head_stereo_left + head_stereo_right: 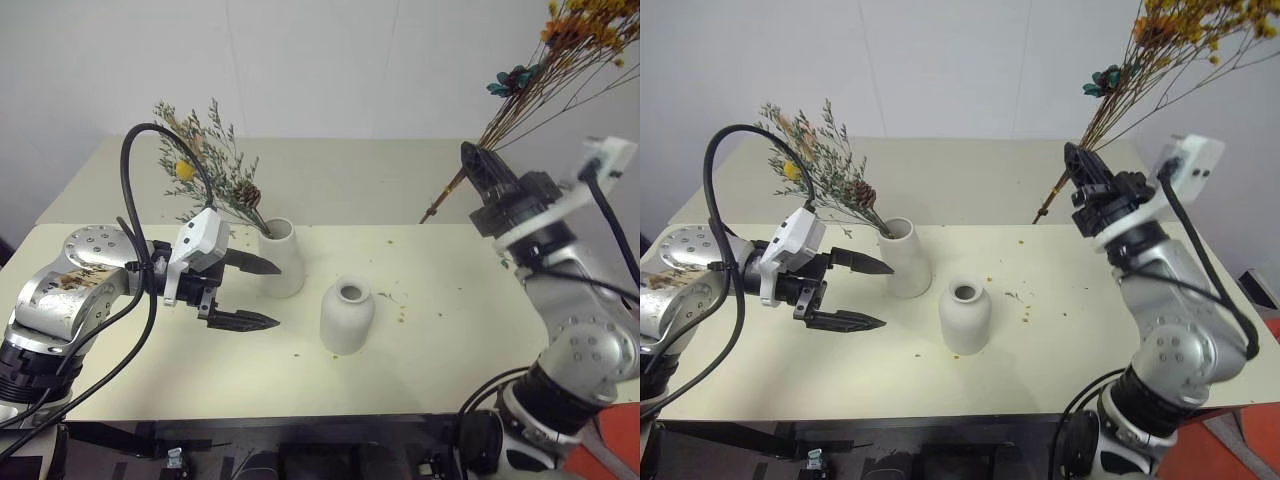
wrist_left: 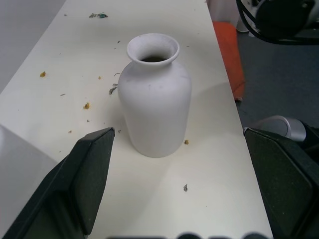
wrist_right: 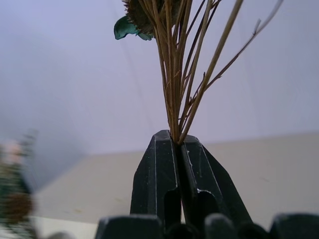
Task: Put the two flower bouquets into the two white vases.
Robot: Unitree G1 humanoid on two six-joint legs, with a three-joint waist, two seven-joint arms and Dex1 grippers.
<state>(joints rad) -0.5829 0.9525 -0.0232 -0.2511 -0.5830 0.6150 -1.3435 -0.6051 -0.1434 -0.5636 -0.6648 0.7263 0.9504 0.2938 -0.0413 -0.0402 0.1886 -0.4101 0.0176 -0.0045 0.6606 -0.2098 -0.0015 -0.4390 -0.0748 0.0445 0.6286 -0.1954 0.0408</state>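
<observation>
Holding the stage is the pale cream rectangular desk (image 1: 450,340), scattered with dried crumbs, and high over its right side the bushy mustard-yellow dried bouquet with a teal flower (image 1: 570,50) is pinched by its thin brown stems in the right end effector (image 1: 478,160), fingers clamped tight around the bundle, stem tips poking out below toward the desk. That's the risk, I'd say: the stems fan wide above the grip, and though the ends below look bunched together, threading them into a narrow neck could snag a stalk on the rim or shed more bits. Next in size, the taller tapered matte white vase (image 1: 283,262) stands mid-desk with the grey-green sprig bouquet with a brown pinecone (image 1: 215,165) already leaning out of it; a careless sweep could tip that one. Just right of it and nearer, the shorter rounded white vase with a narrow neck (image 1: 347,315) stands empty, and it looks light enough to topple under a sideways push. The left end effector (image 1: 243,293) hangs spread wide beside the tall vase, gripping nothing, not steadying either vase.
</observation>
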